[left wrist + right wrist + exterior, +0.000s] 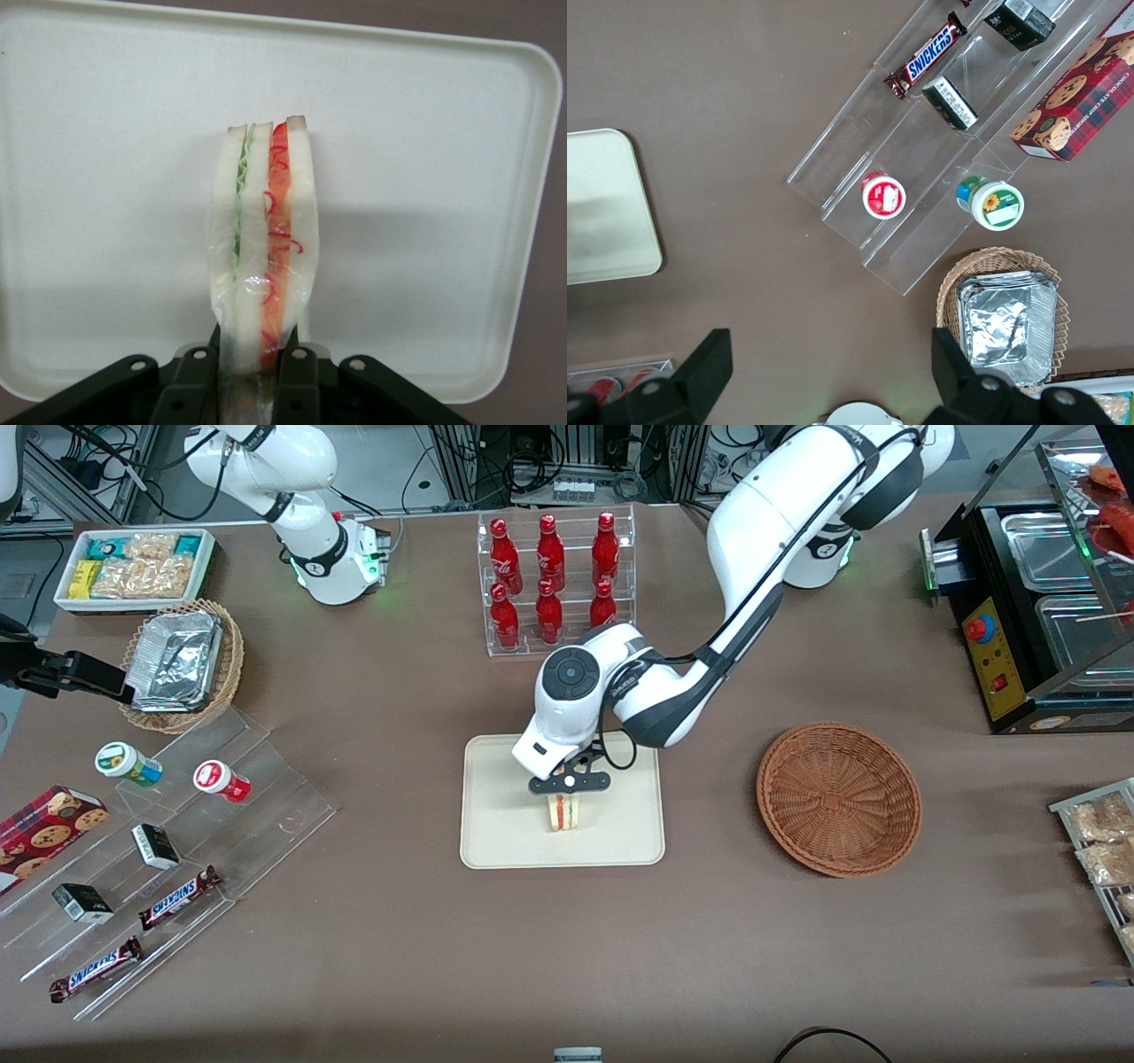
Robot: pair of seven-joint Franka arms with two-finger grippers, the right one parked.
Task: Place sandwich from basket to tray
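The clear-wrapped sandwich (563, 812) stands on edge over the middle of the cream tray (496, 841), its red, orange and green filling stripes showing between white bread slices (266, 239). My left gripper (568, 790) is directly above it, shut on the sandwich's upper end, with a black finger (299, 376) pressed against each bread face. Whether the sandwich's lower edge touches the tray (106, 177) I cannot tell. The reddish-brown wicker basket (838, 798) sits beside the tray toward the working arm's end, with nothing in it.
A clear rack of red bottles (555, 580) stands farther from the front camera than the tray. Toward the parked arm's end are acrylic steps with snacks (168, 850), a tan basket of foil containers (182, 664) and a white snack bin (133, 567). A black appliance (1036, 620) stands at the working arm's end.
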